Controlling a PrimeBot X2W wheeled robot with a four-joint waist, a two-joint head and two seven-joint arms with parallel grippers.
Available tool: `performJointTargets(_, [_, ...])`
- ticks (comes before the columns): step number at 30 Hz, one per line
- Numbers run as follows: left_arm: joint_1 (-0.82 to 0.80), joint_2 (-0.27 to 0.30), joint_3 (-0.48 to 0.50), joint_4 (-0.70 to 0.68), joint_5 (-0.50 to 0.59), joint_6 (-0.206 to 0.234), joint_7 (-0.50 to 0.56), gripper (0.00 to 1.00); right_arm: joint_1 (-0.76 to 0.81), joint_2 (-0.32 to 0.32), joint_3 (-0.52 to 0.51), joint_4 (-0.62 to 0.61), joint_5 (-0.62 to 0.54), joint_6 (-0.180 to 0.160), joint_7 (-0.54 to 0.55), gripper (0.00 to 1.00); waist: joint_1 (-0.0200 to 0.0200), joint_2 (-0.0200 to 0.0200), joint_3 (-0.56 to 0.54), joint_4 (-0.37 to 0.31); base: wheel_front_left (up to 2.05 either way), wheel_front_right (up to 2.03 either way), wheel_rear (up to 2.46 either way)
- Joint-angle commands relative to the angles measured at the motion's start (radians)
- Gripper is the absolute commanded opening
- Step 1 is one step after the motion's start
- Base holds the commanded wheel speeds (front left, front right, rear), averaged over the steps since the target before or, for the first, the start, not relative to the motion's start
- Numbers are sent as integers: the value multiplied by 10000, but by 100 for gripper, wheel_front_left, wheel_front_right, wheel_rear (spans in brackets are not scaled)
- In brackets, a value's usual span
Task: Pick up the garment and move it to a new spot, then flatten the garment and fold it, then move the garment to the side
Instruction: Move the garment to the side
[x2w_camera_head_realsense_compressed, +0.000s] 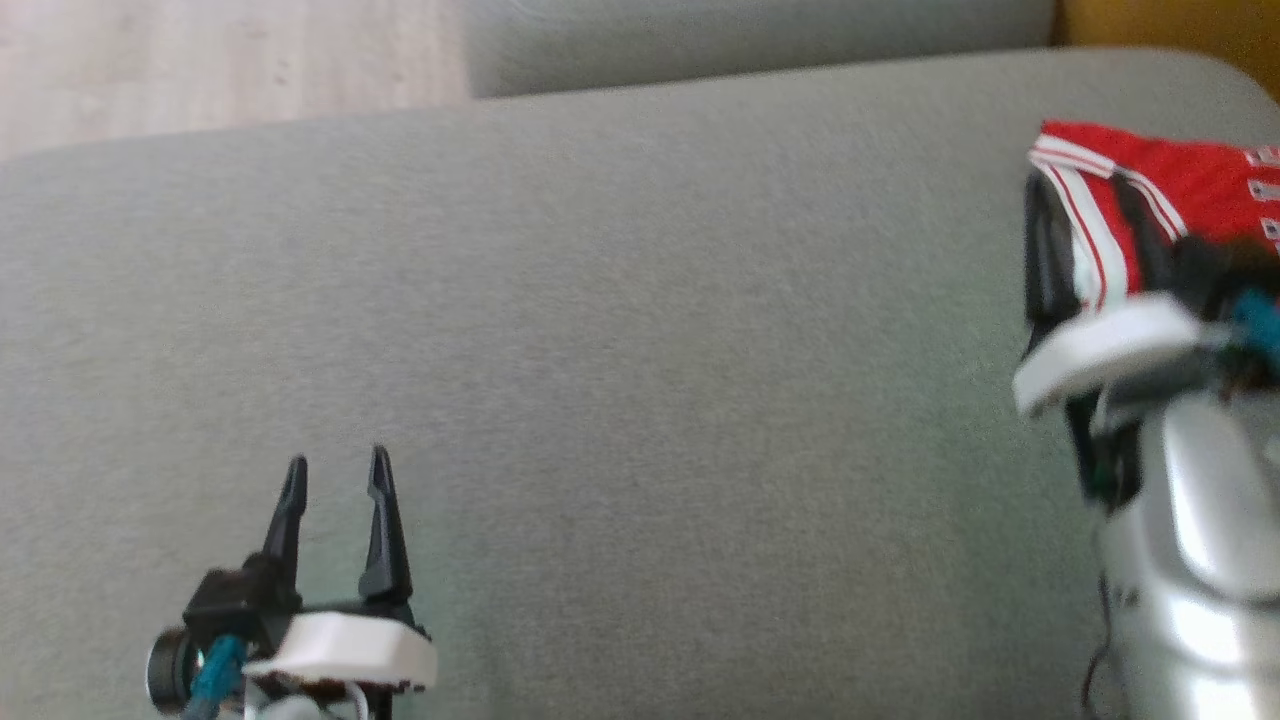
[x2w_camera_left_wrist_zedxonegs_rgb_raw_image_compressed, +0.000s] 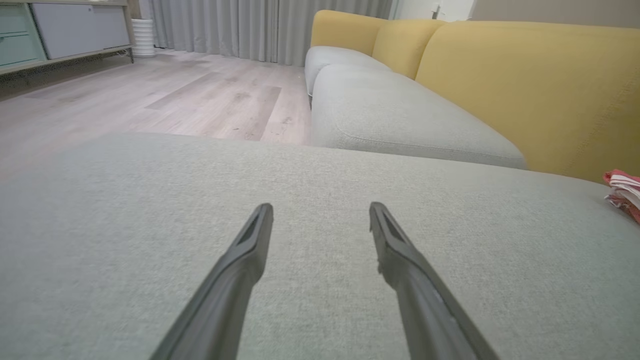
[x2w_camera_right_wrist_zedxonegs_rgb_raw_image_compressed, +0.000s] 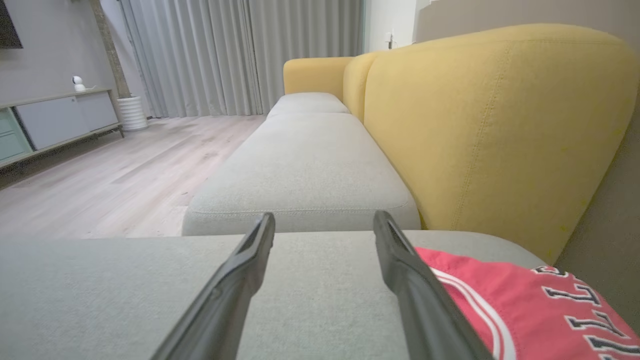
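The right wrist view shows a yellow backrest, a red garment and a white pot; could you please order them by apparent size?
1. yellow backrest
2. red garment, partly cut off
3. white pot, far away, so only apparently smallest

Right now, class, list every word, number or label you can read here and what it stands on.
"LL": dark outlined letters on the red garment, right wrist view; neighbouring letters are cut off or too slanted to read.
White marks on the garment's edge, head view: too blurred to read.
Nothing else legible.
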Motion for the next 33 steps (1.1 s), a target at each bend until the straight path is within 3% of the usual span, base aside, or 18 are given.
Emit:
performJointTargets(1, [-198, 78, 488, -193, -51, 29, -130, 100, 148, 145, 93, -523, -70, -7, -162, 100, 3, -1, -372, 378, 0, 0, 0])
performJointTargets(6, [205, -81, 539, 16, -71, -85, -155, 100, 1957, 444, -68, -1513, -39, -7, -427, 100, 3, -1, -762, 697, 0, 0, 0])
performJointTargets(15, [781, -414, 561, 121, -95, -329, -170, 100, 4349, 462, 673, -2727, 1080, -7, -821, 100, 3, -1, -1244, 881, 0, 0, 0])
performJointTargets(33, [1008, -745, 690, 373, 67, -497, -175, 100, 5227, 464, 1462, -3174, 1180, -7, -522, 100, 3, -1, -1440, 962, 0, 0, 0])
